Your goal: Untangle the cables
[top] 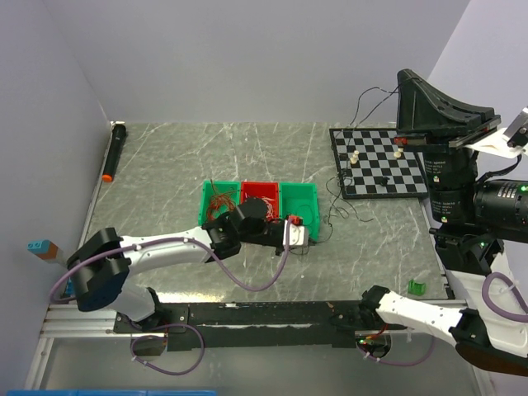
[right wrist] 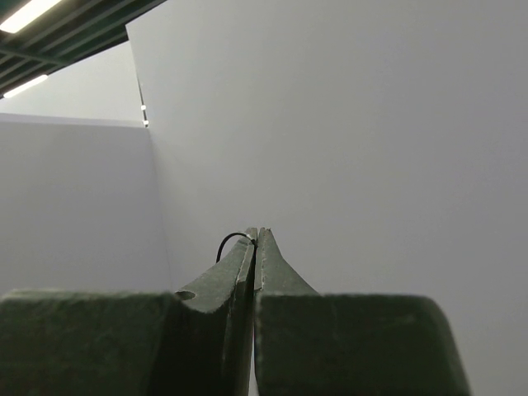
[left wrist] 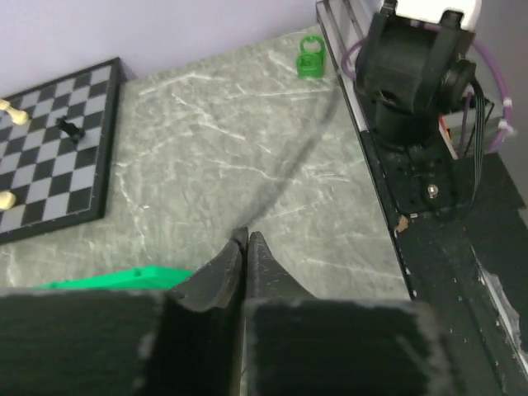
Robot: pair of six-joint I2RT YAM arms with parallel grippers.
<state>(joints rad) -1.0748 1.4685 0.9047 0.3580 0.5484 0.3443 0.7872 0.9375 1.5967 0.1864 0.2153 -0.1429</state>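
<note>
1. Left fingers (left wrist: 221,266): clenched, tips pressed together. A thin black cable (left wrist: 290,169) comes out from between the tips and runs off, blurred, over the table (left wrist: 206,148).
2. Left gripper (top: 305,234): low over the table, just right of and nearer than the red bin (top: 260,192), at the near wall of the green bin (top: 299,196) on the red bin's right.
3. Right fingers (right wrist: 280,276): clenched as well. A small loop of black cable (right wrist: 231,240) sticks out at the tips, so it is grasping that wire.
4. Right gripper (top: 404,82): raised high, well right of and beyond the red bin, above the chessboard (top: 384,161). Its wrist view shows only plain wall and some ceiling with lights.
5. Black cable in the top view (top: 360,106): a thin line from the table just right of the red bin's row, past the chessboard's left edge, then up toward the raised right gripper.
6. Red cables (top: 221,200): a loose bundle in the other green bin (top: 206,191), touching the red bin's left side. A few white strands also lie in the red bin.
7. Other items: a small green part (top: 417,287) far right of and nearer than the red bin, and a black marker with an orange tip (top: 114,153) far left of and beyond it.
</note>
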